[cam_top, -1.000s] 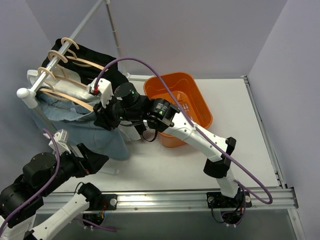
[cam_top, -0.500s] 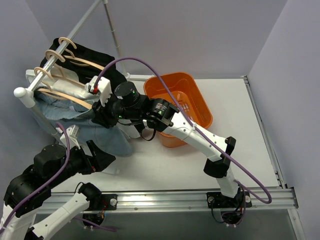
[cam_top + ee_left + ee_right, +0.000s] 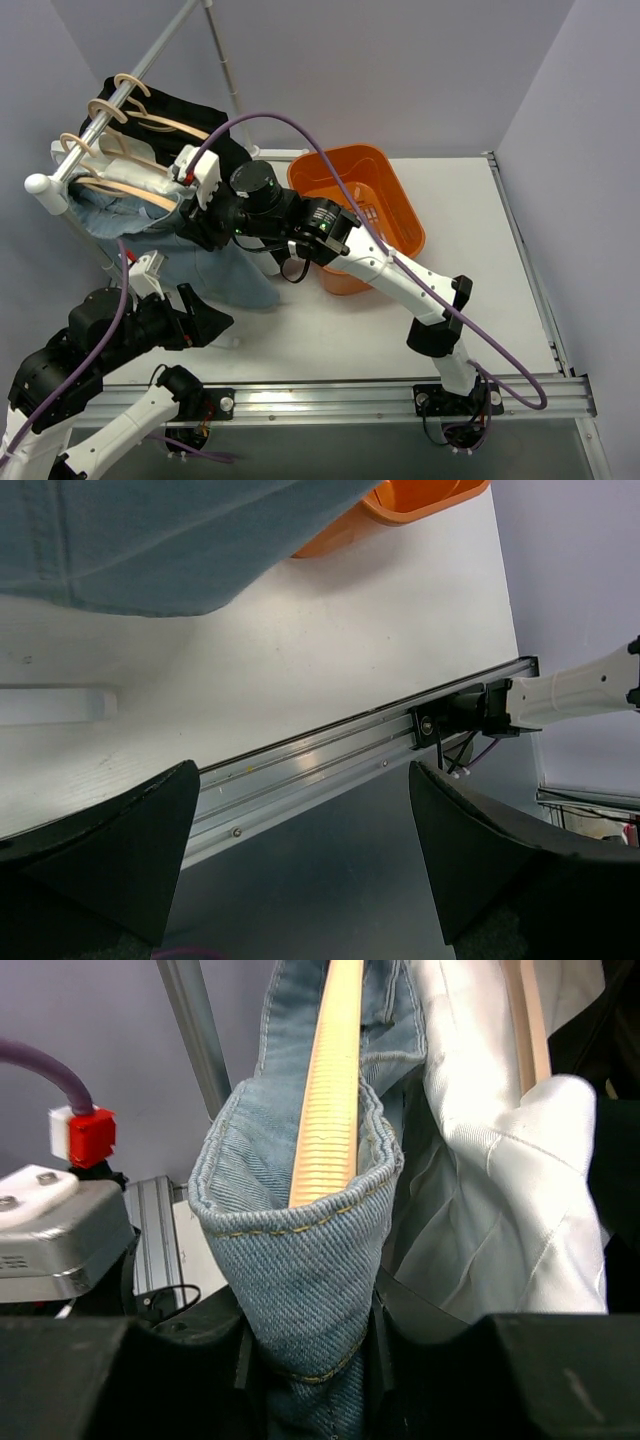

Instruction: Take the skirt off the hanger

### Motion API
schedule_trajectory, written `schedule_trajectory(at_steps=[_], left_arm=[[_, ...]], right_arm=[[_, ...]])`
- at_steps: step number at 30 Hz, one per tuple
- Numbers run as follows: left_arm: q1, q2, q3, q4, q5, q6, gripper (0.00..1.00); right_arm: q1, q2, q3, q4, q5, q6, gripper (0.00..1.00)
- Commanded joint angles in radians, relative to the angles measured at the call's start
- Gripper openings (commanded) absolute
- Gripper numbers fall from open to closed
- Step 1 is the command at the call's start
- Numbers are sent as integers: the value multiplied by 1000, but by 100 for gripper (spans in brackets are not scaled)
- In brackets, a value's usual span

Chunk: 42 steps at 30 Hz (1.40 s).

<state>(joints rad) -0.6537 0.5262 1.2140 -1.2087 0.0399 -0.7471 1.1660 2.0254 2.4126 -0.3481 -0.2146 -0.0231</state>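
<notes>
The denim skirt hangs on a wooden hanger to the left of the orange basket, its hem draping down near the worktop. The right fingers are pinched on the skirt's waistband (the ribbed hanger bar runs inside the fold of denim just above the grip). A white garment hangs against the skirt, between it and a black garment. The left fingers are spread wide with nothing between them, left of the basket and nearer the arm bases, below the skirt's hem.
</notes>
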Motion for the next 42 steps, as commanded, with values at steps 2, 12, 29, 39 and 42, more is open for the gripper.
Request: schedule_trajectory(at_steps=[2, 12, 29, 39, 42], left_arm=[[-4, 34, 38, 35, 35, 38, 95], [-4, 58, 35, 14, 57, 63, 95], [-3, 48, 30, -6, 52, 81, 95], [-4, 17, 16, -22, 49, 61, 95], [-4, 24, 22, -14, 61, 61, 95]], right_arm=[[9, -7, 120, 106, 17, -24, 0], [12, -2, 121, 178, 24, -5, 0], [18, 24, 174, 279, 32, 23, 0], [49, -13, 143, 290, 57, 23, 0], [49, -7, 145, 296, 60, 51, 0]])
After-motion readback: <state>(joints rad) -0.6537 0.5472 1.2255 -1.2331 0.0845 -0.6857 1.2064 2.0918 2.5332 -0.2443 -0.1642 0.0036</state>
